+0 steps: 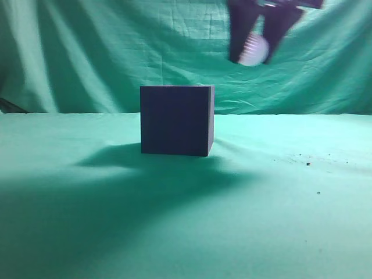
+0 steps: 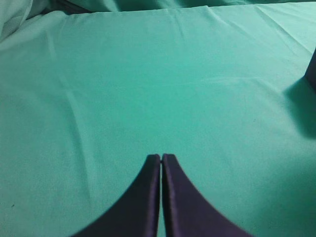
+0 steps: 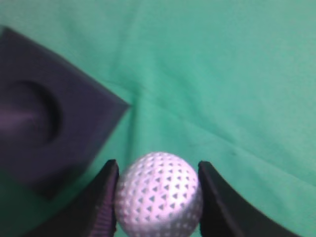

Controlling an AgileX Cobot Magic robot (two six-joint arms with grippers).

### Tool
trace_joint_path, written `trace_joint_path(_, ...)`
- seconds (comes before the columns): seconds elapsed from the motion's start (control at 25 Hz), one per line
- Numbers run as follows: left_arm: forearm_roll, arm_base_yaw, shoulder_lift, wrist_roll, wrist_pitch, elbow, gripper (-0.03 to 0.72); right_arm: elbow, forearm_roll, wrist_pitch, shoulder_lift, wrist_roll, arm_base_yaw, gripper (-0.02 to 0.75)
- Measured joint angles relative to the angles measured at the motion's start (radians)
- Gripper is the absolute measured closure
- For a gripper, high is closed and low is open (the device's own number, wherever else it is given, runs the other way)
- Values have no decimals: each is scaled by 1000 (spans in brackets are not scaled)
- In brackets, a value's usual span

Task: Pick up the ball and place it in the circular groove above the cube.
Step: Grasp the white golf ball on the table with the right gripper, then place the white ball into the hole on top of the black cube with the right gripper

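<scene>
Green cloth covers tabletop (image 1: pixel 302 232); right end effector (image 1: pixel 254 51) grips the ball (image 1: pixel 254 51) aloft, toward the right edge from mid-tabletop cube (image 1: pixel 176 119); left end effector (image 2: pixel 161 158) clenched, holding nothing.

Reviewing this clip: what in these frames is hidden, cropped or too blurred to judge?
- Exterior view: the cube shows only its side faces, so its groove is hidden by the low camera angle.
- Exterior view: the right gripper and the ball are motion-blurred, and the arm above is cut off by the top edge.
- Right wrist view: the groove is blurred, its depth unreadable.
- Left wrist view: the cube is only a sliver at the right edge; the left gripper is shut.
</scene>
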Motion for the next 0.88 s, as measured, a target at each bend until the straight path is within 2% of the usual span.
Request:
trace_joint_path(0.12,0,0,0,0,0,0,688,-18,46,-27,0,-15,97,423)
trace_joint_path(0.24,0,0,0,0,0,0,688,-18,54,-91,9,-20,157,423)
trace_joint_path(0.4,0,0,0,0,0,0,688,-19,47,-156,54,-26,168,423)
trace_joint_path(0.8,0,0,0,0,0,0,688,-19,8,-204,109,-29,168,423)
trace_joint_path(0.84,0,0,0,0,0,0,688,-19,8,-210,109,-29,168,346)
trace_joint_path(0.88,0,0,0,0,0,0,688,-19,8,-210,109,-29,168,302)
